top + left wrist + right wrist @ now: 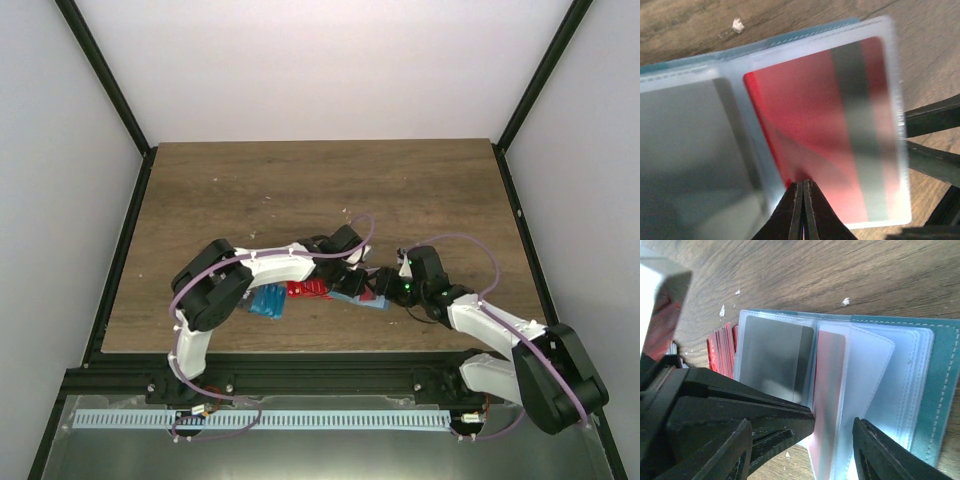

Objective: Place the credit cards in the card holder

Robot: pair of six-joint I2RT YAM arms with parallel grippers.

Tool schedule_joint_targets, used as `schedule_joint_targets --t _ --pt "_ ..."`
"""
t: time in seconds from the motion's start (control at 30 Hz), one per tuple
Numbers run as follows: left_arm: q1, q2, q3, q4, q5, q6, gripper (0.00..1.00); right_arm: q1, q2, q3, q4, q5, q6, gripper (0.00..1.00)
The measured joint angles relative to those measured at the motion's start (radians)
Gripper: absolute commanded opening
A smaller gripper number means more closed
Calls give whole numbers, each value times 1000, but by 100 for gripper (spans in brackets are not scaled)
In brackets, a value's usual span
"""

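right wrist view: your right gripper stands spread astride the red card, its long axis along the fingers, inside the card holder clear sleeve that the left gripper touches

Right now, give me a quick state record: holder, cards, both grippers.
card holder: open on the table, clear sleeves fanned
red card: inside one clear sleeve
left gripper: shut, tips at that sleeve's edge
right gripper: open, jaws either side of the sleeves
loose cards: red stack beside the holder, blue cards left of it in the top view
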State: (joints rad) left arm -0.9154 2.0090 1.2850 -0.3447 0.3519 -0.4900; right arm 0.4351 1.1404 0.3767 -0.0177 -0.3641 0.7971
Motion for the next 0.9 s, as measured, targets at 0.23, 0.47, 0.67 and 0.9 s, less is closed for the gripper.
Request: schedule_joint_targets --t 0.23,0.47,0.67,0.9 --pt "2 -86 -2 -24 -37 -4 4 0 12 0 12 -31 1 57" --pt "6 -163 -30 -38 -73 -8 4 0 53 3 39 -64 6 56" --pt "9 -235 -69 -29 -79 -8 4 0 81 21 63 -92 13 56" --pt "42 -307 -142 -15 -89 -7 4 29 150 85 88 -104 31 56"
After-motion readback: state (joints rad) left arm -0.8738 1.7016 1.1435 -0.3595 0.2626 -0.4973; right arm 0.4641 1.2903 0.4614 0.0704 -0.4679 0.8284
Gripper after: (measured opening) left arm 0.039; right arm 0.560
